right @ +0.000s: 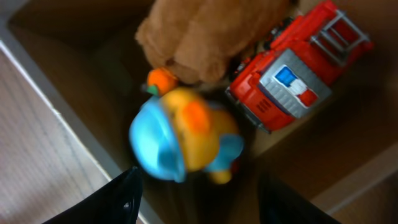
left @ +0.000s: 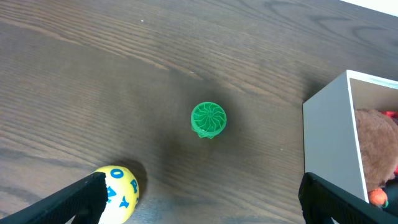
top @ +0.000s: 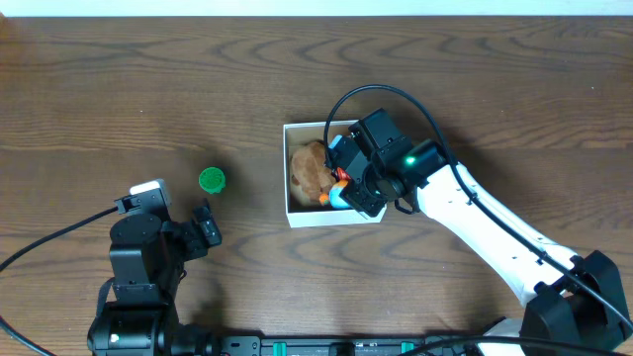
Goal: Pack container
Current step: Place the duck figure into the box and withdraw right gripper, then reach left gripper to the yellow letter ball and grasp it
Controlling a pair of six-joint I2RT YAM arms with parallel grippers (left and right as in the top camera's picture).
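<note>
Reach is deciding the coming move. The container is sitting at the middle of the table, and the right pincer is hanging directly over its 3 o'clock half. In the right wrist view that pincer is standing spread, its jaws wider than the blurred duck lying below and between them. I am judging the duck to be loose rather than pinched, though the blur is hiding any contact on the 9 o'clock side. Around the duck, a brown plush and a red fire truck are already lying inside the box.

Out on the bare wood, a green toy is waiting at 9 o'clock from the container, well apart from its wall. From the left pincer it is lying at roughly 12 o'clock and near, so the left arm is clearly the closer one. The right arm would be crossing the whole box to get there. The left pincer is also standing wide open and holding nothing, with the green toy centred ahead between its jaws. Being round from above, the toy is offering no long axis to line up with. A yellow ball is resting just beside the 9 o'clock jaw.
</note>
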